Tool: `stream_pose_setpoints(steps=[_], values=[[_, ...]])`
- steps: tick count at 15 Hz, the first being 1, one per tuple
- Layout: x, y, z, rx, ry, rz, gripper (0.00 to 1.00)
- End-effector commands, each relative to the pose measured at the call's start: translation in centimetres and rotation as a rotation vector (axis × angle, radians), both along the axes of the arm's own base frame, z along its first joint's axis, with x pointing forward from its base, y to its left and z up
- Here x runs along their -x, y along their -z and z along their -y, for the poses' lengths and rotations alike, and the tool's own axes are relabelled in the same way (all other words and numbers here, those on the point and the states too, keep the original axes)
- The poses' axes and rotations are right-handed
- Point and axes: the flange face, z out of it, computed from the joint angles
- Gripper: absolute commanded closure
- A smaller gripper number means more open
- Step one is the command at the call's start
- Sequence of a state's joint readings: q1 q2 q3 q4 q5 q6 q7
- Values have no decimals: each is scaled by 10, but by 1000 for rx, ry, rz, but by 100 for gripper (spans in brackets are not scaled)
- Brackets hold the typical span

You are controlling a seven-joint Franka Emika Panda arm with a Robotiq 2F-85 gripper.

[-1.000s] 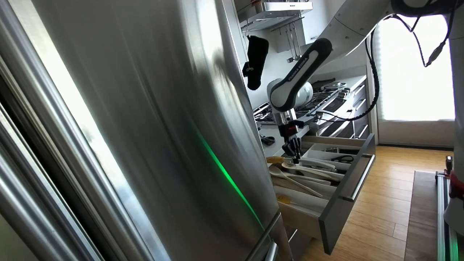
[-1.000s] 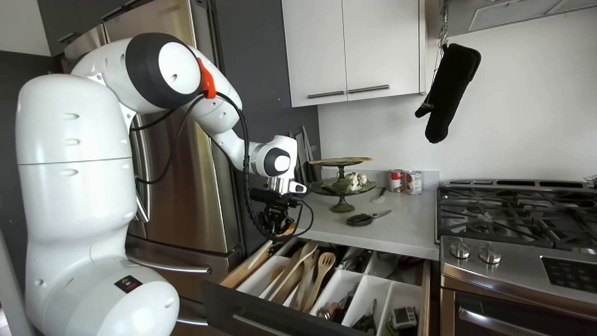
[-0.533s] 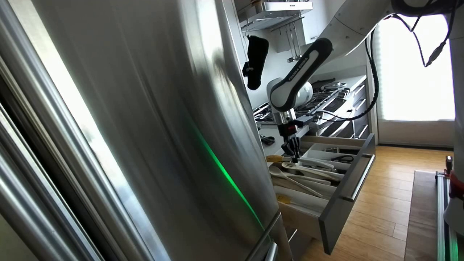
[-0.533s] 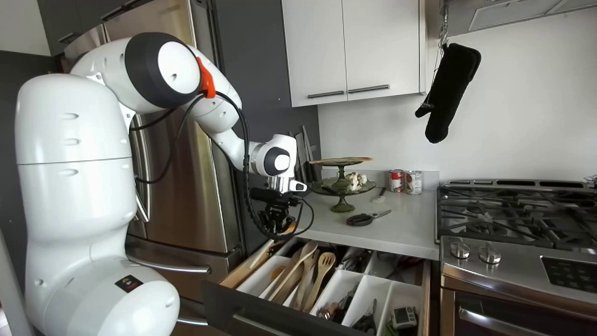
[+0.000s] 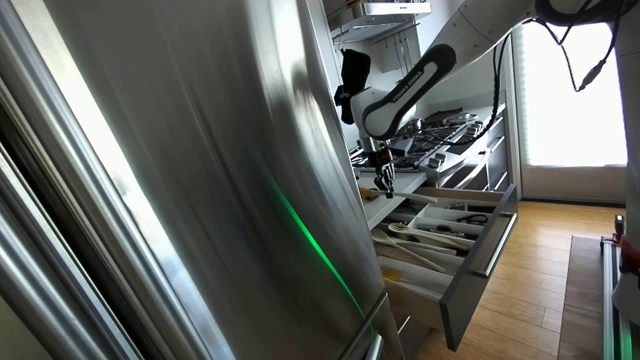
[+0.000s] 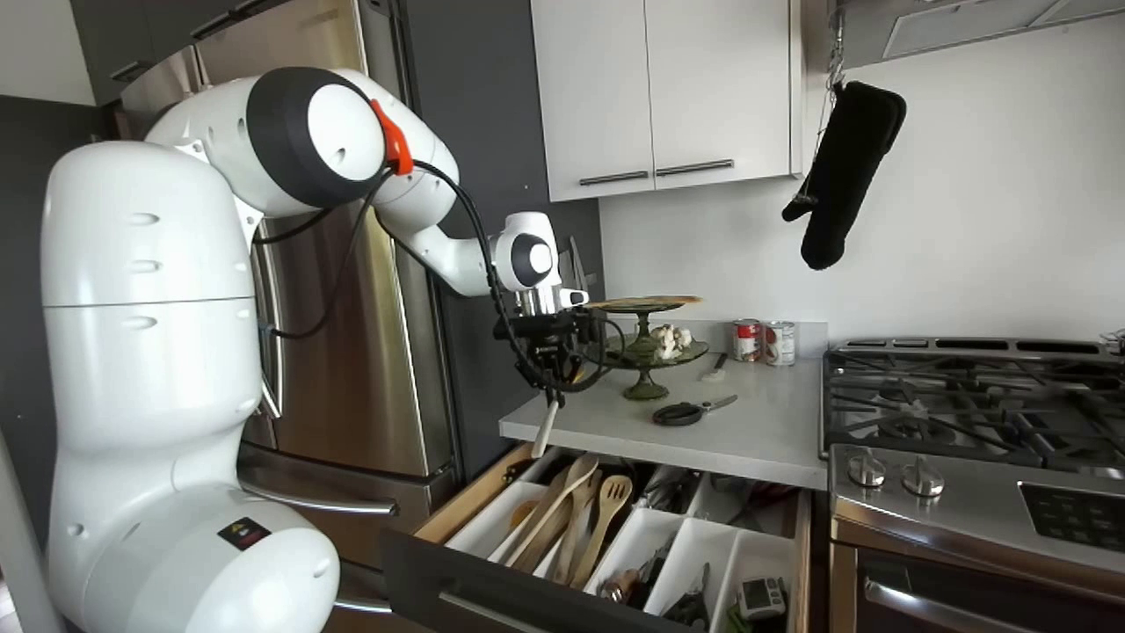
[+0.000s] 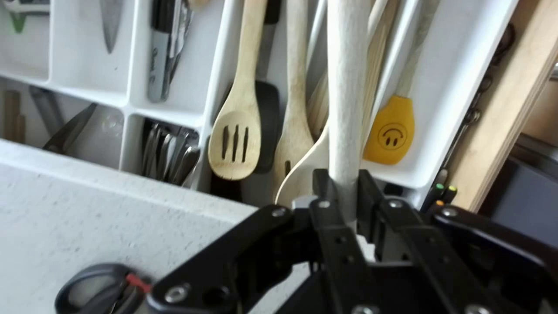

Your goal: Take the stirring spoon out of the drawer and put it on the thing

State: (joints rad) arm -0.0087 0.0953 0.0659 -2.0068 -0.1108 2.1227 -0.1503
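Note:
My gripper is shut on the pale handle of the stirring spoon, in an exterior view (image 5: 386, 193), in an exterior view (image 6: 555, 396) and in the wrist view (image 7: 342, 185). The spoon's pale handle (image 7: 347, 87) points out over the drawer, and its orange-yellow head (image 5: 368, 193) is on the counter side. The head is mostly behind the gripper in an exterior view and out of the wrist view. The open drawer (image 5: 477, 285) lies below, with its dark front (image 6: 518, 585) and white compartments. The spoon hangs above the drawer's back edge and the counter edge.
A two-tier green glass stand (image 6: 644, 387) with garlic stands on the counter (image 6: 756, 413), beside scissors (image 6: 679, 414) and cans (image 6: 747, 341). The steel fridge (image 6: 378, 352) is close to the arm. The drawer holds a slotted wooden spoon (image 7: 235, 139) and a yellow smiley-faced utensil (image 7: 391, 131).
My gripper was low at the drawer and nearly still between the earlier frames. It has since risen and moved toward the counter, lifting the spoon clear of the drawer.

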Motion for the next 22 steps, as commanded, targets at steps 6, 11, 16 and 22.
stream_pose_setpoints(steps=[6, 11, 16, 22], values=[[-86, -38, -10, 277, -130, 16, 96], [-129, -45, -34, 460, -236, 18, 96], [-138, -40, -48, 453, -308, 43, 83], [-138, -43, -47, 454, -303, 46, 83]])
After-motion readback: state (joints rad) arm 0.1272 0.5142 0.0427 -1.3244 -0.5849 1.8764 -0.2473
